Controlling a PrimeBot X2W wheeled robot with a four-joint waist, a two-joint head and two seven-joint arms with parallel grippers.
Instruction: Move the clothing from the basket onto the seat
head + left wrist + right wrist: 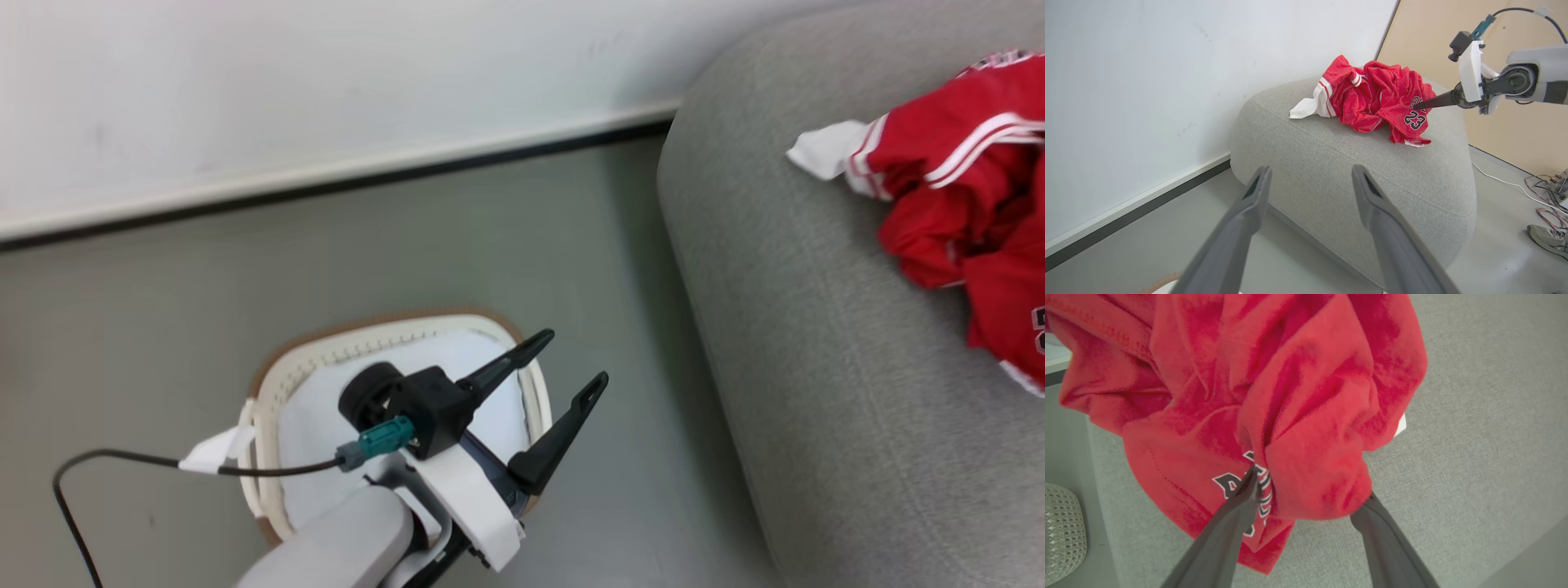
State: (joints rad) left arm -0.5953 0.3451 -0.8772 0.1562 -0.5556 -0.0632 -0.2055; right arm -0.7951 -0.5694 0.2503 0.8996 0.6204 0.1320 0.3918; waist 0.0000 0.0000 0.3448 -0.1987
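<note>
head view: the left gripper [571, 358] hangs over the oval cream-white perforated plastic basket [408, 324] with a brown rim, its two dark fingers spread apart and empty. a pale blue-white liner [318, 441] lies inside the basket, which stands on the grey floor [163, 327] beside the large grey woven-fabric sofa [816, 367]. the crumpled red sports clothing [963, 204] with white stripes lies heaped on top of the sofa. right wrist view: the right gripper [1310, 486] has its fingers wide apart, tips pushed into the red fabric, a fold bulging between them, unpinched.
</note>
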